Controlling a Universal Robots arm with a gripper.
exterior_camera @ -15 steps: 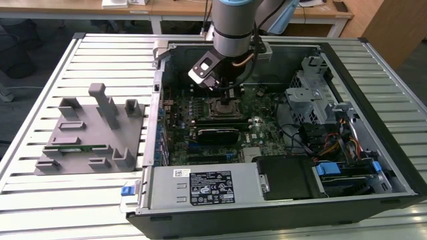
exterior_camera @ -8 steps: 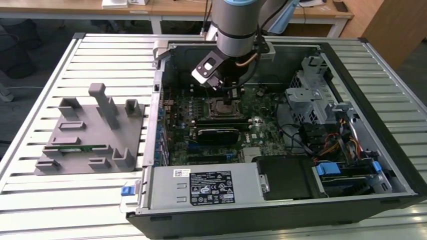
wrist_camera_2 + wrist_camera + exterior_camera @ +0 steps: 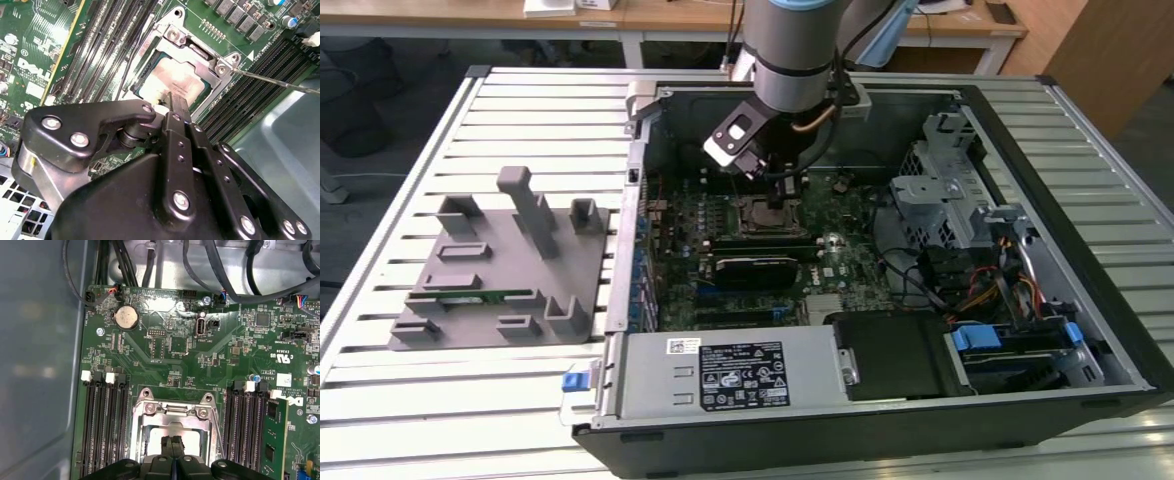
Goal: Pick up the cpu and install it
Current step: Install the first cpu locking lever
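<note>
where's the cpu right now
In the second wrist view the cpu lies flat in the metal socket frame on the motherboard, between the banks of memory slots, just beyond the gripper.

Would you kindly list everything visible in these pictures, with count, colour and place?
table: one, pale slatted, under everything.
computer case: one, black, open, on the table.
motherboard: one, green, inside the case.
socket frame: one, silvery, on the motherboard.
cpu: one, silvery, lying in the socket frame.
memory slots: two banks, black, either side of the socket frame.
coin battery: one, silvery, on the motherboard.
power supply: one, silvery box, inside the case, nearest the exterior camera.
fixture plate: one, grey, on the table, exterior view's left.
memory stick: one, green, on the fixture plate.
arm: one, grey, reaching down into the case.
gripper: one, black, fingers shut, directly over the cpu.
</note>
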